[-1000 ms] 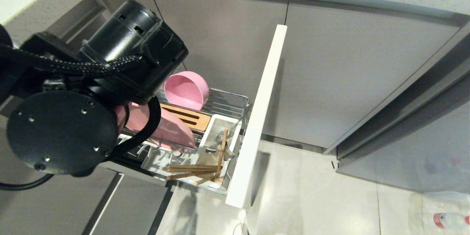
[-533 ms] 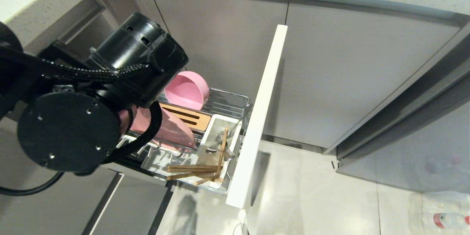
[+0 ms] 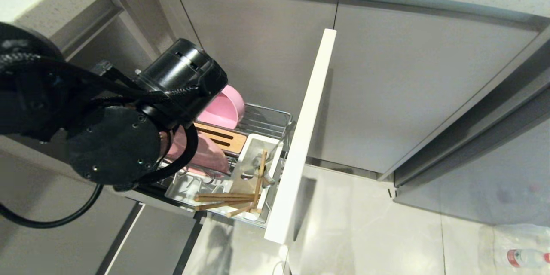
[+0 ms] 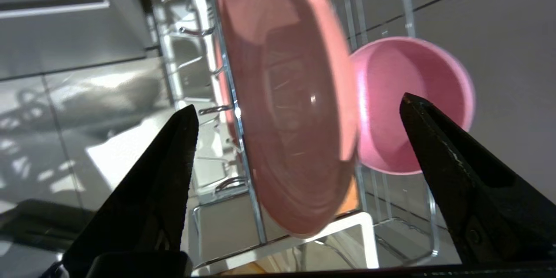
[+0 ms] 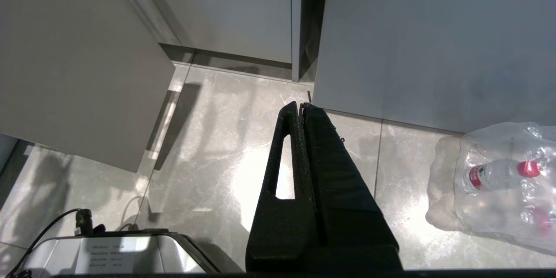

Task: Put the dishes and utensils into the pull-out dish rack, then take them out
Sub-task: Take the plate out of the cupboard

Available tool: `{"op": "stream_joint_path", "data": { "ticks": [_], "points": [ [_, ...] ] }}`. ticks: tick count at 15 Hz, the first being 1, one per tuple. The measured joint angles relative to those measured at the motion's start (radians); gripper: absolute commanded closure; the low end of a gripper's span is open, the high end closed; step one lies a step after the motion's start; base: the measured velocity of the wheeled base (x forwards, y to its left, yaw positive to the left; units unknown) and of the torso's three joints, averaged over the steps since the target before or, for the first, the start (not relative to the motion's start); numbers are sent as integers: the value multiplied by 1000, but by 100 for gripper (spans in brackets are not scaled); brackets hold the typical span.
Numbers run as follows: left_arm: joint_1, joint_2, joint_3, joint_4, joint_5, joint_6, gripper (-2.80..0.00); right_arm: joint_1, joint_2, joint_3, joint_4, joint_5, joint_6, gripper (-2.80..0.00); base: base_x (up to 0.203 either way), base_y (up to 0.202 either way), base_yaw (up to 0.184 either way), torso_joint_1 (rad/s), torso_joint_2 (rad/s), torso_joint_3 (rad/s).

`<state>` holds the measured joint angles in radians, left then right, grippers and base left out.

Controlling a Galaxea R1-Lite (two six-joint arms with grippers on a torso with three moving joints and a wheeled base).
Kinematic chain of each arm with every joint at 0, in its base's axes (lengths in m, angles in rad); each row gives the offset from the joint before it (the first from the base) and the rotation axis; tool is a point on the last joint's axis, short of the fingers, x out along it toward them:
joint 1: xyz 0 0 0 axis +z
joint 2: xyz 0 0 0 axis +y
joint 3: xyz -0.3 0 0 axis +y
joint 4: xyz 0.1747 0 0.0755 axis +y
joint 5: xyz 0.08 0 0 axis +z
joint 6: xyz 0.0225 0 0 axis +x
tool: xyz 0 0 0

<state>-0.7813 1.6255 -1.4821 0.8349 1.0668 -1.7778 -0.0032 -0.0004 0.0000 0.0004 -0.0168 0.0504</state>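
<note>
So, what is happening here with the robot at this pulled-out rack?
The left gripper sits at the pull-out dish rack with its jaws wide apart on either side of the pink plate, not touching it. The plate stands on edge in the wires, the pink bowl behind it. The chopsticks lie near the white caddy. The right gripper hangs shut over the floor.

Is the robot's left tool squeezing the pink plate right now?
No, the left tool is open, its fingers apart and clear of the pink plate standing in the dish rack.
</note>
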Motion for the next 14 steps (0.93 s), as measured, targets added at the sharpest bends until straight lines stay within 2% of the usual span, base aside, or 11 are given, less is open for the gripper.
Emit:
{"op": "stream_joint_path", "data": {
  "ticks": [8,9,14],
  "points": [
    [90,67,-3,-33,-97,-6,-280,0,0,0,0,0,0,0,0,0,0,0,0,0],
    [94,71,-5,-38,-101,-5,0,0,0,0,0,0,0,0,0,0,0,0,0,0],
    [103,82,-1,-50,-102,-3,0,0,0,0,0,0,0,0,0,0,0,0,0,0]
  ]
}}
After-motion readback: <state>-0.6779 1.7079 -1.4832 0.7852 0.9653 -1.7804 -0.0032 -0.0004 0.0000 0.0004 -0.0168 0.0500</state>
